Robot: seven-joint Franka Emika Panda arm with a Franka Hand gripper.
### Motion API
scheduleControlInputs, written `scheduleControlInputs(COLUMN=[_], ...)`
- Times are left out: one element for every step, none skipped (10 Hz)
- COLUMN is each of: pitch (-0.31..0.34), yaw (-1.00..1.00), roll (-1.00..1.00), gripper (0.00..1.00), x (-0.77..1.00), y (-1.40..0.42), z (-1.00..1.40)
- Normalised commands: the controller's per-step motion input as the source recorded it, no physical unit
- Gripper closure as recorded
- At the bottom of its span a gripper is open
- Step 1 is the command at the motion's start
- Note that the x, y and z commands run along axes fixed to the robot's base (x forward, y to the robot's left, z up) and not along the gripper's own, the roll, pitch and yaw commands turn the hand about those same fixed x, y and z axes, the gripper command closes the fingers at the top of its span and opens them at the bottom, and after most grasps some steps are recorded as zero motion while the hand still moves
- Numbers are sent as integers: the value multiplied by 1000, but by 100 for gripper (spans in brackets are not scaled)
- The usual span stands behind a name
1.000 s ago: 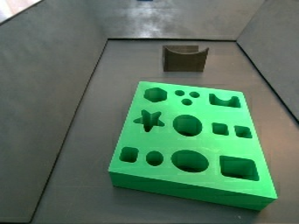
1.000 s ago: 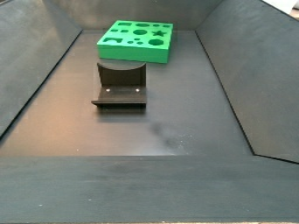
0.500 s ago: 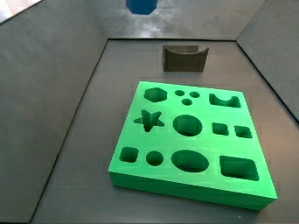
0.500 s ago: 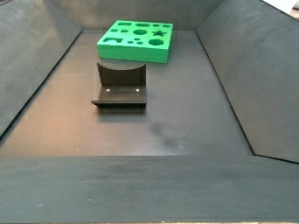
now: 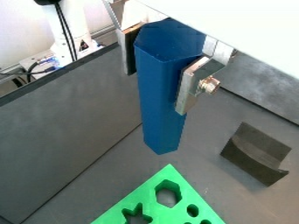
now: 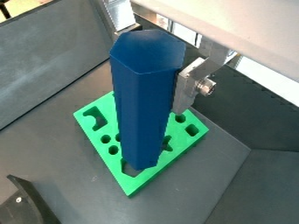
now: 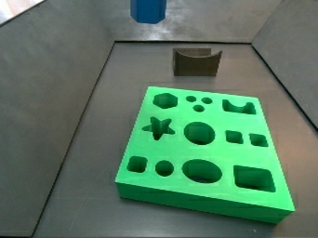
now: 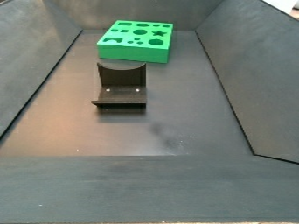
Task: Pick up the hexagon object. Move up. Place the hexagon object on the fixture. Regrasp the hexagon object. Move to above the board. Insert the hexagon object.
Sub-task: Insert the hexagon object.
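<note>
We see our hand (image 5: 176, 66) raised high above the dark worktop (image 8: 176, 131), its silver fingers (image 5: 194, 83) clamped on the hexagon object (image 5: 160, 87), a smooth blue six-sided bar hanging upright. Only its lower end (image 7: 147, 9) shows in a side view. Below lie the board (image 7: 205, 153), a green slab of shaped holes, and, well apart, the fixture (image 7: 195, 61) with its curved notch. Nothing stands between them.
</note>
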Motion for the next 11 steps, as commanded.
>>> scheduleControlInputs(pitch=[-29,-10,0,0,0,-31,-4,-3,0,0,0], yaw=[-143,-349,-597,-637,-737,-803,-746,-746,-740,-811,-866], roll=[0,0,0,0,0,-50,-16,0,0,0,0], gripper=[100,100,100,100,100,100,100,100,100,100,100], x=[-97,0,0,226,266,263,360,323,366,160,189], y=[0,-11,-71,-40,-43,0,0,0,0,0,0], z=[0,-174,-243,-229,-331,-346,-511,-600,-637,-583,-577])
